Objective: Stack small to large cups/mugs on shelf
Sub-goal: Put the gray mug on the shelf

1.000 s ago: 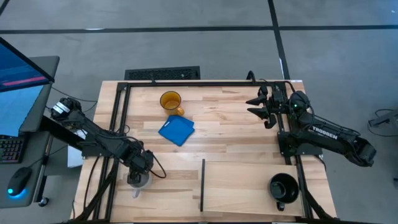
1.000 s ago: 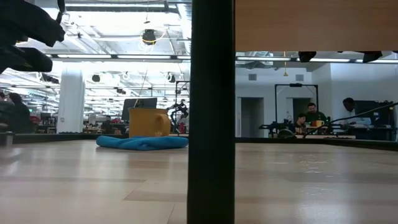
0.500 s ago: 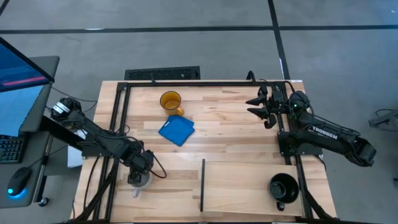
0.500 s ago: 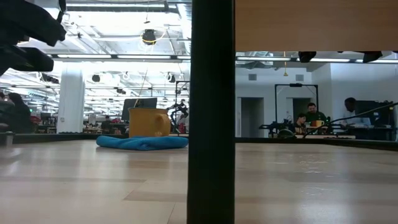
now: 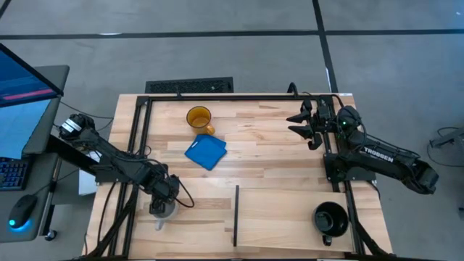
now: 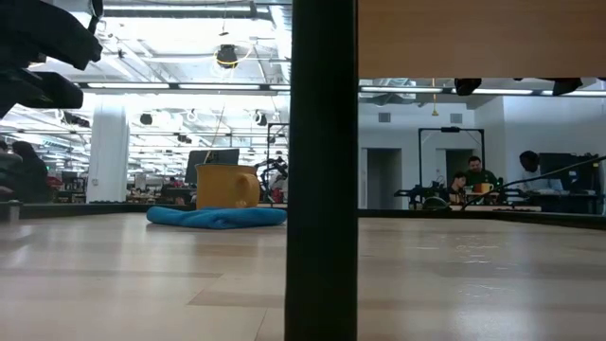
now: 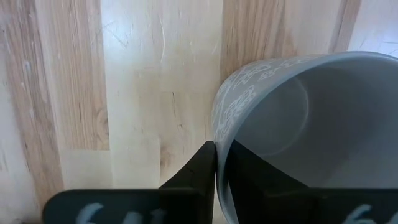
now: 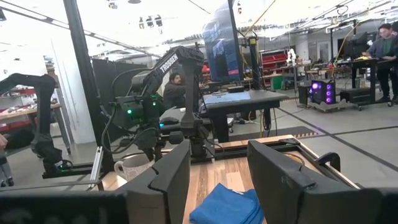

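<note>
High: left end effector (image 5: 162, 205) at the surface's (image 5: 275, 138) near-left edge, on the grey-white mug (image 5: 164, 211). Amber mug (image 5: 199, 118) far-left, just beside the blue cloth (image 5: 206, 152). Black mug (image 5: 330, 218) near-right, right of the black divider (image 5: 235, 215). Right end effector (image 5: 299, 124) far-right, jaws wide, holding nothing.

Left wrist: fingers (image 7: 198, 168) pinched narrow on the grey-white mug's rim.

Low: amber mug behind the cloth.

grey concrete floor (image 5: 239, 51) with dark seam lines, a monitor (image 5: 25, 76) at 9 o'clock, bright ceiling strip lights (image 6: 189, 13), people at desks.
</note>
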`<move>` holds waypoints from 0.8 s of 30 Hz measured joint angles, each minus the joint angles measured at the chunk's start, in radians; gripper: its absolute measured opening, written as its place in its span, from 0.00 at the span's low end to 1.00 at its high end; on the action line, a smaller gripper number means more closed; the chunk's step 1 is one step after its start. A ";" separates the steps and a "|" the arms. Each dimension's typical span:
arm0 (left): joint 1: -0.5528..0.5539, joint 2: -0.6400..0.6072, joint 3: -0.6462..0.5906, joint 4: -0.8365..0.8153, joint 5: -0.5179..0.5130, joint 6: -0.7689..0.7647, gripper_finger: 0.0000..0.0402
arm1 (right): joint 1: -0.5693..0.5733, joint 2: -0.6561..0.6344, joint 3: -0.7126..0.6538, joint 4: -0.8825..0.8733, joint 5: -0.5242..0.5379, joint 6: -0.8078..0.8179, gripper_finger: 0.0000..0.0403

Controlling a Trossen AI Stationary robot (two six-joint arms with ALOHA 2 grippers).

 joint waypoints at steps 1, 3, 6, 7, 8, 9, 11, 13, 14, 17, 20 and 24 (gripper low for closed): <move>0.000 0.000 0.000 0.000 0.000 0.000 0.06 | 0.000 0.000 0.000 0.000 0.000 0.000 0.45; 0.000 0.000 0.000 0.000 0.000 0.000 0.05 | 0.000 0.000 0.000 0.000 0.000 0.000 0.45; 0.000 0.000 0.000 0.000 0.000 0.000 0.05 | 0.000 0.000 0.000 0.000 0.000 0.000 0.45; 0.000 0.000 0.000 0.000 0.000 0.000 0.05 | 0.000 0.000 0.000 0.000 0.000 0.000 0.45; 0.000 0.000 0.000 0.000 0.000 0.000 0.05 | 0.000 0.000 0.000 0.000 0.000 0.000 0.45; 0.000 0.000 0.000 0.000 0.000 0.000 0.05 | 0.000 0.000 0.000 0.000 0.000 0.000 0.45; 0.000 0.000 0.000 0.000 0.000 0.000 0.06 | 0.000 0.000 0.000 0.000 0.000 0.000 0.45; 0.000 0.000 0.000 0.000 -0.001 0.000 0.06 | 0.000 0.000 0.000 0.000 0.000 0.000 0.45; 0.000 0.000 0.000 0.000 -0.001 0.000 0.06 | 0.000 0.000 0.000 0.000 0.000 0.000 0.45; 0.000 0.000 0.000 0.000 -0.002 0.000 0.06 | 0.000 0.000 0.000 0.000 0.000 0.000 0.45; 0.000 0.000 0.000 0.000 -0.002 0.000 0.06 | 0.000 0.000 0.000 0.000 0.000 0.000 0.45; 0.000 0.000 0.000 0.000 -0.003 0.000 0.06 | 0.000 0.000 0.000 0.000 0.000 0.000 0.45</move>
